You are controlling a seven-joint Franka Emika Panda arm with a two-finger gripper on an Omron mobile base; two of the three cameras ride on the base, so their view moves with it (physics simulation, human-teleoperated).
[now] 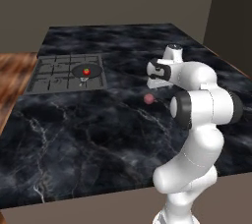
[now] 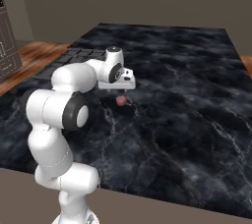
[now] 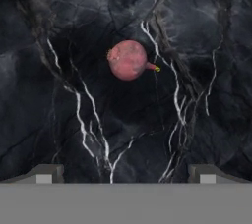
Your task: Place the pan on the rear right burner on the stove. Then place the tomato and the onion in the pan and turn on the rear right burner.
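Where dark marble gleams, round onion [image 3: 128, 60] rests.

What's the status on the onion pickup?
Gripper open, above the onion, nothing held. Onion alone on the black marble counter. Tomato already in the pan on the stove. Nothing in the way.

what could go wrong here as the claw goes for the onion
The onion is a small round ball loose on the smooth marble counter; if one fingertip of the open claw touches first, it could roll away. In the hand view it sits off the middle between the fingertips, so a straight descent may miss. The pan on the stove is small and already holds the tomato, so a careless drop could bounce out.
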